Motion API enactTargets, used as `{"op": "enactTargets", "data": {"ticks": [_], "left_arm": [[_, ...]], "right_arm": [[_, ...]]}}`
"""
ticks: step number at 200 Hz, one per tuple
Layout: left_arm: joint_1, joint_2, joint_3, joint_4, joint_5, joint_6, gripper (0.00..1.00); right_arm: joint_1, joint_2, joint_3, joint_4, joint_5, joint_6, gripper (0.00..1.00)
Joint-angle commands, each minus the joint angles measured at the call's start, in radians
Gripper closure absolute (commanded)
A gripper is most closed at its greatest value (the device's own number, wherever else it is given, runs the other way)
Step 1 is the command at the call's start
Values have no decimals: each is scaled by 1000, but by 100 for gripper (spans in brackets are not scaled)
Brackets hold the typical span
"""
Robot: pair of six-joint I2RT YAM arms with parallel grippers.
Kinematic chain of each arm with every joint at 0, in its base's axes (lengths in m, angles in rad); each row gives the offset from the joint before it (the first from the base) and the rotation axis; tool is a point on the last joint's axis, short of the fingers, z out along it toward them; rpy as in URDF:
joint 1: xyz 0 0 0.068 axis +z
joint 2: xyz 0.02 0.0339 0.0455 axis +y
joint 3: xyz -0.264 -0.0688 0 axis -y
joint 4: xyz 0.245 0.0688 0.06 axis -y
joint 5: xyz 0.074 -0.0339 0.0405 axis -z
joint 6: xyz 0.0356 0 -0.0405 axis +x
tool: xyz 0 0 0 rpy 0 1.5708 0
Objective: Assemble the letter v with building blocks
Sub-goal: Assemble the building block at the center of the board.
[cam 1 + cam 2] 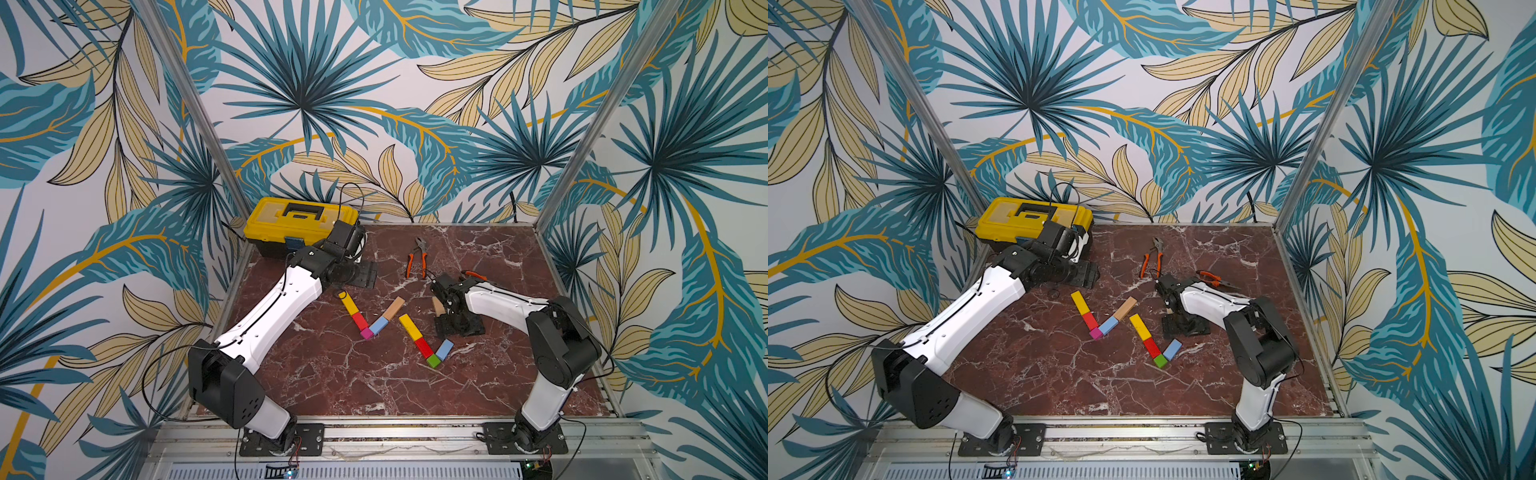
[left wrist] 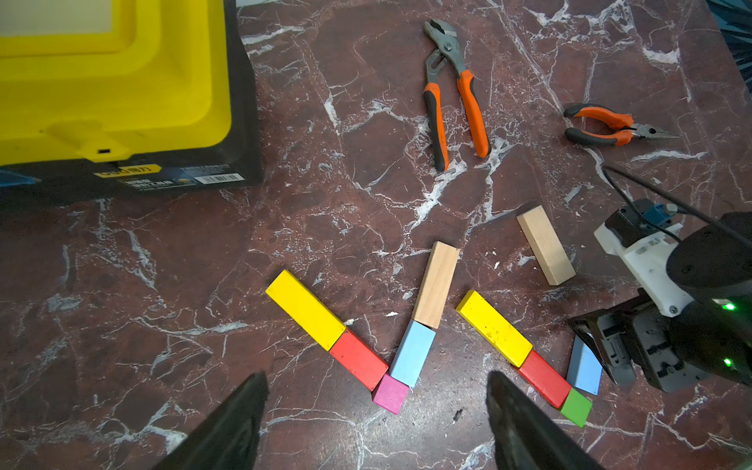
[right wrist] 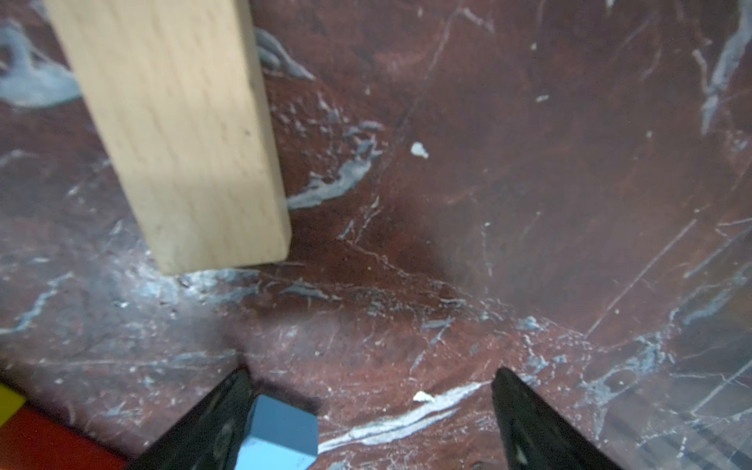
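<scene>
A five-block letter v [image 1: 366,333] lies mid-table: yellow bar [image 2: 305,309], red block [image 2: 358,360], magenta cube [image 2: 390,394], light-blue block [image 2: 413,352] and plain-wood bar [image 2: 436,285]. To its right sit a second yellow bar [image 1: 409,326], red block [image 1: 424,347], green cube [image 1: 433,360] and light-blue block [image 1: 444,348]. A loose plain-wood bar [image 1: 437,307] lies apart from them. My right gripper [image 3: 371,378] is open, low over the table, one finger beside that light-blue block [image 3: 280,431]. My left gripper [image 1: 365,276] is open and empty by the toolbox.
A yellow and black toolbox [image 1: 299,220] stands at the back left corner. Orange-handled pliers [image 1: 417,259] lie at the back centre. Needle-nose pliers [image 1: 1214,279] lie behind my right arm. Metal frame posts edge the marble table [image 1: 332,386].
</scene>
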State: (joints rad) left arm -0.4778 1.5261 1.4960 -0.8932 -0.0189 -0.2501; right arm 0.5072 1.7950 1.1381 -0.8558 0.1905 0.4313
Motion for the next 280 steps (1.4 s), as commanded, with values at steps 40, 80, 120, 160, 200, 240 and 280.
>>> {"op": "enactTargets", "data": {"ticks": [40, 80, 120, 160, 200, 240, 280], "left_arm": [[8, -26, -11, 17, 4, 17, 14], [9, -27, -11, 17, 4, 19, 14], [12, -30, -10, 17, 8, 17, 14], [13, -34, -8, 17, 13, 18, 14], [15, -33, -8, 17, 14, 19, 14], [14, -33, -8, 18, 16, 19, 14], [15, -34, -8, 17, 16, 17, 14]], "right_arm": [[7, -99, -40, 41, -112, 23, 6], [5, -121, -85, 183, -320, 15, 5], [5, -115, -129, 288, -454, 22, 5], [5, -88, -144, 304, -471, 27, 5], [5, -106, -156, 295, -434, 26, 5], [-4, -144, -153, 279, -375, 24, 5], [-5, -159, -160, 250, -342, 16, 5]]}}
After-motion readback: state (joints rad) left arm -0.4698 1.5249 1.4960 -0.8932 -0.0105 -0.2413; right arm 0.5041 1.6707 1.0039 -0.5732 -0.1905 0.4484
